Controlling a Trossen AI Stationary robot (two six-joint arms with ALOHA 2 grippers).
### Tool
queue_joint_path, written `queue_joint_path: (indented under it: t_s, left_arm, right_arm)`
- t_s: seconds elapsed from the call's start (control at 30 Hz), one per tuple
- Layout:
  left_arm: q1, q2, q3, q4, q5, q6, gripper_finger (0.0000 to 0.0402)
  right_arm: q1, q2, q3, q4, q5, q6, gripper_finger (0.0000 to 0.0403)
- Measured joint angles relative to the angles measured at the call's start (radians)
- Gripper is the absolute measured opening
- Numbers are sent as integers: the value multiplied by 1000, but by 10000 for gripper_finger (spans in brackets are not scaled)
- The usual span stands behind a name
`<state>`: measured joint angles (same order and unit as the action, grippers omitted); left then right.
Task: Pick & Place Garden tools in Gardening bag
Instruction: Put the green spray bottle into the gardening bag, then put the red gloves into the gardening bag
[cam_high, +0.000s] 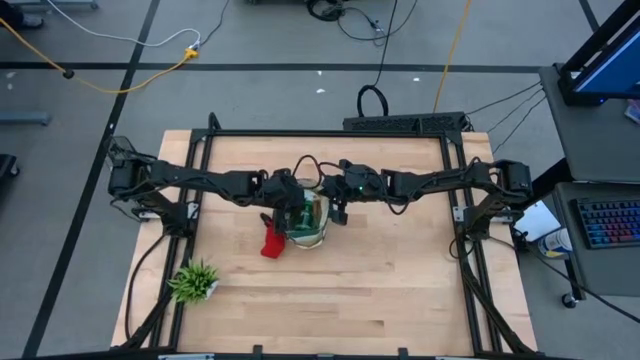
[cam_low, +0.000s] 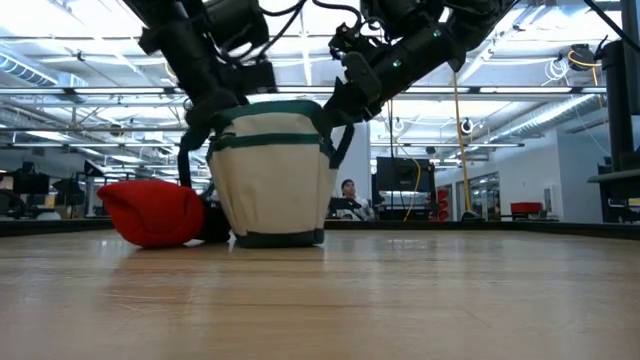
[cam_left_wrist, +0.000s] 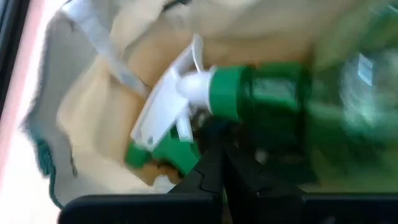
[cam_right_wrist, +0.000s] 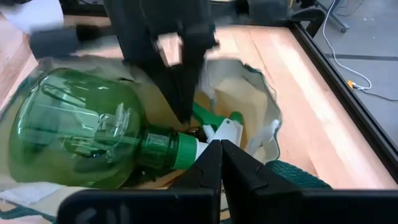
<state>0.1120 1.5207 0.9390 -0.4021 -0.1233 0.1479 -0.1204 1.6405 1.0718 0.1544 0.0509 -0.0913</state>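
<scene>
Green spray bottle lies on its side in the mouth of the gardening bag, clear round body toward one edge of the opening, green collar and white trigger head pointing down into the cream lining.

Left gripper comes down from above, right at the bottle's neck. In the right wrist view its dark fingers converge to a narrow point just beside the collar, nearly closed. Tips are at the bottle, but I can't tell if they actually pinch it or just touch; the left wrist view is blurred there.

Right gripper sits at the bag's rim, fingers pressed fully together, nothing visible between them. Its tips point at the white trigger head, very near it; contact unclear.

Bag stands upright mid-table, both arms meeting over it from opposite sides in the high view. Dark green trim and looped handle visible in the low view.

Red glove lies on the table touching the bag's base, on the left arm's side.

Spiky green plant tuft sits well apart, near the table's front-left corner.
</scene>
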Motion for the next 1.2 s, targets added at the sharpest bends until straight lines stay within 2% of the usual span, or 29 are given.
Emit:
queue_joint_path:
  t_s: [0.13,0.33,0.5,0.7,0.9,1.2]
  left_arm:
    - [-1,-51,0,-6,-2,0,21]
    - [-9,-176,-1,-16,-5,-26,3]
    - [-35,-290,0,-50,-4,-26,18]
    - [-74,-383,0,-142,76,-71,25]
    - [-127,-398,1,-266,125,-109,26]
    - [-175,-392,1,-403,126,-354,32]
  right_arm:
    - [0,0,0,0,0,1,0]
    - [0,0,0,-1,0,0,0]
    - [0,0,0,-2,-1,1,0]
    - [3,0,0,-2,-1,1,0]
    - [4,0,0,-7,0,1,0]
    - [4,0,0,-10,0,1,0]
